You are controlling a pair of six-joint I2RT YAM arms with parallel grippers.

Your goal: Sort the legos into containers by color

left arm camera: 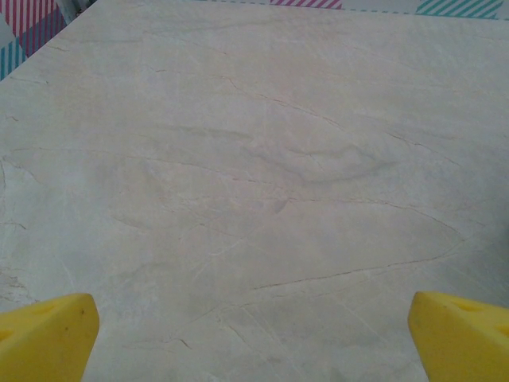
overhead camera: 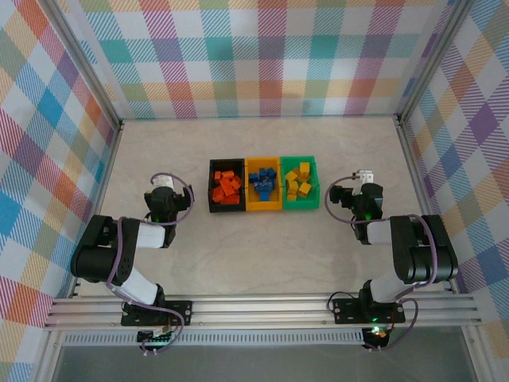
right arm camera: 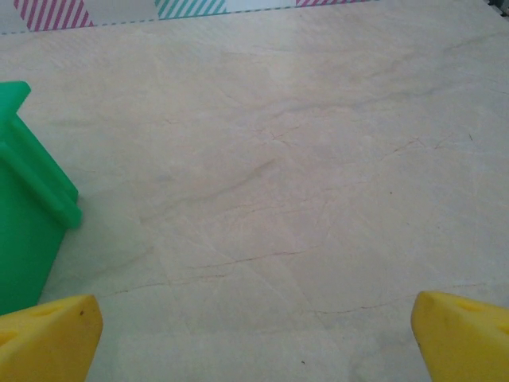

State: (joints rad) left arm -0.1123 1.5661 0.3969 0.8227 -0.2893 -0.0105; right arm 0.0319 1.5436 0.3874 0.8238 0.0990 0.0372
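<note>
Sorting is judged complete: orange-red bricks [overhead camera: 226, 189] are piled in the black bin [overhead camera: 227, 209], blue bricks [overhead camera: 262, 181] in the yellow-orange bin [overhead camera: 263, 208], and yellow bricks [overhead camera: 298, 181] in the green bin [overhead camera: 301, 205], so each colour is kept to one container. The three bins are set touching in a row at the middle of the table [overhead camera: 262, 255], where both arms can reach them. Every brick seen lies inside a bin. The left gripper [left arm camera: 254, 338] and right gripper [right arm camera: 254, 338] are held with jaws wide apart and empty. They are parked either side of the row, the right one just beside the green bin, presumably because nothing is left to be picked.
</note>
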